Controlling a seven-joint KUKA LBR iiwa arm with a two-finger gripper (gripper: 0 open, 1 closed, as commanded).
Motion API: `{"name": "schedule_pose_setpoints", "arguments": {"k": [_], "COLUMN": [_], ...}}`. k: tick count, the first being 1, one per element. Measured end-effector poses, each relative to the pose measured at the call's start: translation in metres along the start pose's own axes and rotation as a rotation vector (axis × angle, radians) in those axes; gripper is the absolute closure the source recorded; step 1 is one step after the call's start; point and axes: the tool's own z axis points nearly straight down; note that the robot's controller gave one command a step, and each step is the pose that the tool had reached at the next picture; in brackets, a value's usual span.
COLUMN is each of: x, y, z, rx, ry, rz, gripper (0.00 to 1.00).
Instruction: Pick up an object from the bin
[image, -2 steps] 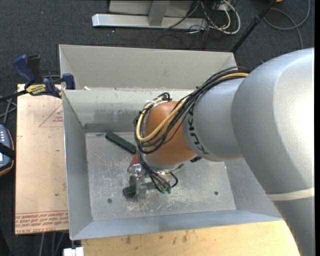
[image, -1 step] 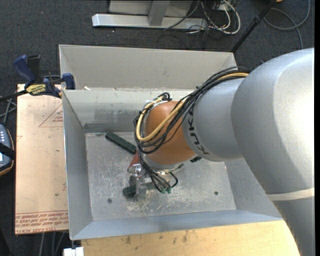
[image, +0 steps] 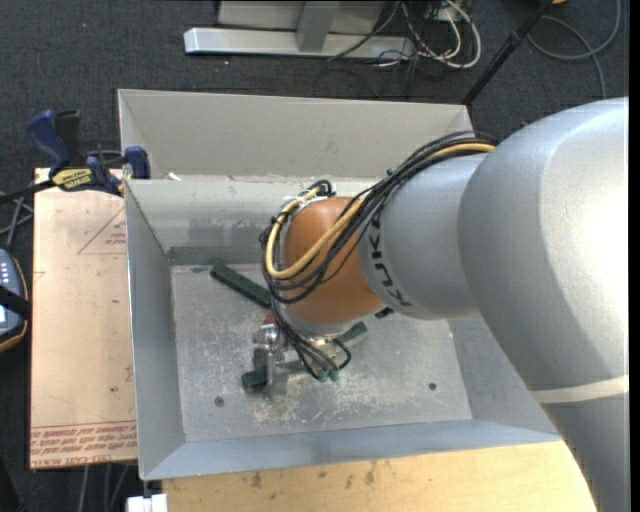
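Down on the floor of the grey metal bin (image: 150, 330), just below a long dark-green flat bar (image: 238, 281), the gripper (image: 268, 368) meets a small dark block (image: 253, 380). How far it is open I cannot tell. Best to centre on the block, then lift straight up.

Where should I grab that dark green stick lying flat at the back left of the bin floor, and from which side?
Probably take the dark green stick by its free upper-left half, from straight above, closing across its narrow width. It lies flat on the bin floor with room either side; its lower-right end runs under the orange wrist cover.
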Motion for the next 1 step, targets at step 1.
{"name": "schedule_pose_setpoints", "arguments": {"k": [1], "x": [0.0094], "y": [-0.0081], "z": [-0.1627], "rx": [-0.001], "ry": [-0.006], "rz": [-0.009], "gripper": [1.00]}}
